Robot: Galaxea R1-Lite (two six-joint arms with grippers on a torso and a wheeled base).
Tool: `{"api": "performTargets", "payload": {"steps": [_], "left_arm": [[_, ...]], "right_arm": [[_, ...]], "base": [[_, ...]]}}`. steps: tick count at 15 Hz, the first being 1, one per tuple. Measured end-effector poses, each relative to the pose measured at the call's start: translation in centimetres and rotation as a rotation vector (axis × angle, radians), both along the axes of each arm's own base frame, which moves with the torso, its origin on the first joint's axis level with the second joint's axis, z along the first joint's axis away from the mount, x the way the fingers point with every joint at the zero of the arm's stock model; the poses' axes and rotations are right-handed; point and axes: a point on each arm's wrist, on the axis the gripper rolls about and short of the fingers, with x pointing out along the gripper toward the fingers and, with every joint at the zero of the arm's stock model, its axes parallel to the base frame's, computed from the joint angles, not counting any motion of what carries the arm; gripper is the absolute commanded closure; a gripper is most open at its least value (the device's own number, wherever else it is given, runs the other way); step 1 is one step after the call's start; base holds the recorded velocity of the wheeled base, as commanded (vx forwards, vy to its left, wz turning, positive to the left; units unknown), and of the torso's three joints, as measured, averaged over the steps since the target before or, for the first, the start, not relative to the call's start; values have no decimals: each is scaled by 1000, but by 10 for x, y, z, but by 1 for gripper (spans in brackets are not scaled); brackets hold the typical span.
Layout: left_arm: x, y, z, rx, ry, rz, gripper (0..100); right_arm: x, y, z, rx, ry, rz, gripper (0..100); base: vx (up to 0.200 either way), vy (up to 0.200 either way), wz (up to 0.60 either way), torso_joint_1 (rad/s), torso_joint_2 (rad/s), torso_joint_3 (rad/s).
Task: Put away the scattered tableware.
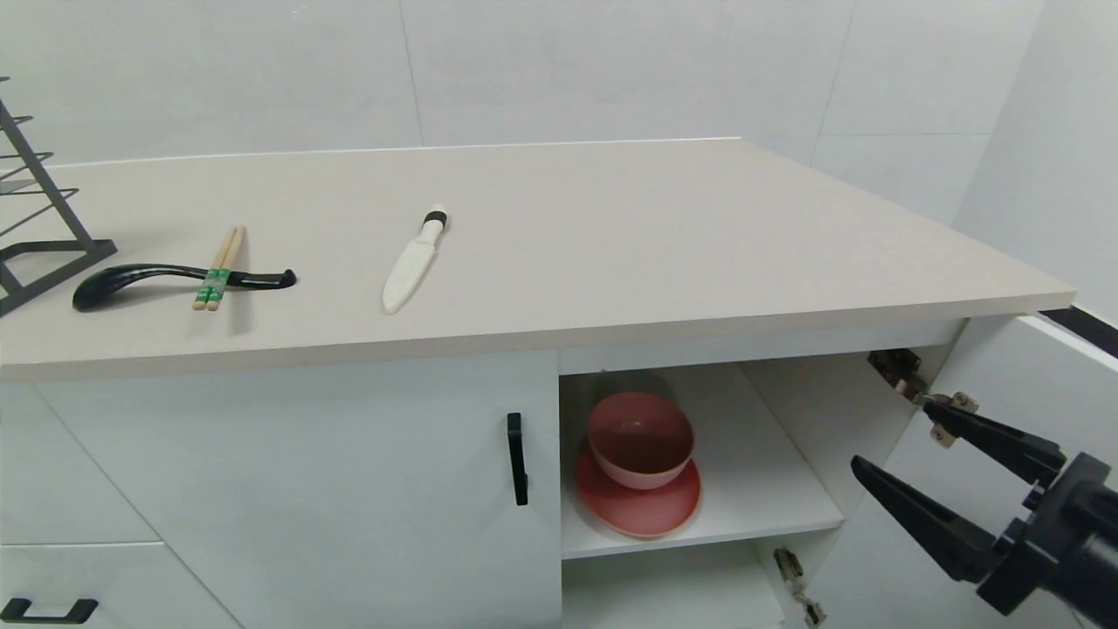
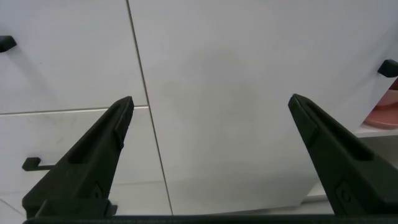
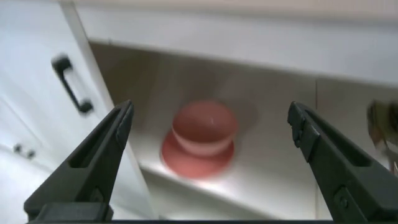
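Note:
A pink bowl (image 1: 640, 439) (image 3: 204, 127) rests on a red plate (image 1: 638, 511) (image 3: 198, 159) on the shelf inside the open cabinet. On the countertop lie a cream knife (image 1: 414, 259), a pair of chopsticks (image 1: 217, 268) crossing a black ladle (image 1: 166, 279). My right gripper (image 1: 893, 437) (image 3: 208, 112) hangs open and empty to the right of the cabinet opening, a short way from the bowl. My left gripper (image 2: 210, 102) is open and empty in front of the shut white cabinet door (image 2: 236, 93).
A black dish rack (image 1: 35, 218) stands at the counter's left end. The left cabinet door with a black handle (image 1: 517, 459) is shut; the right door (image 1: 1022, 384) is swung open beside my right arm. A drawer handle (image 1: 48, 610) sits low on the left.

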Motion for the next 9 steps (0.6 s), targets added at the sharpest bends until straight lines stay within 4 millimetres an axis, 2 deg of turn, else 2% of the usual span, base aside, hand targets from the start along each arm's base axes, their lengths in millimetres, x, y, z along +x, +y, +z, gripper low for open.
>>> {"api": "performTargets", "payload": {"steps": [3, 9], "left_arm": [[0, 0, 0, -1, 0, 0, 0], [0, 0, 0, -1, -1, 0, 0]], "right_arm": [[-25, -16, -7, -75, 68, -12, 0], [-78, -50, -17, -167, 115, -124, 0]], "base": [[0, 0, 0, 0, 0, 0], [-200, 0, 0, -1, 8, 2]]}}
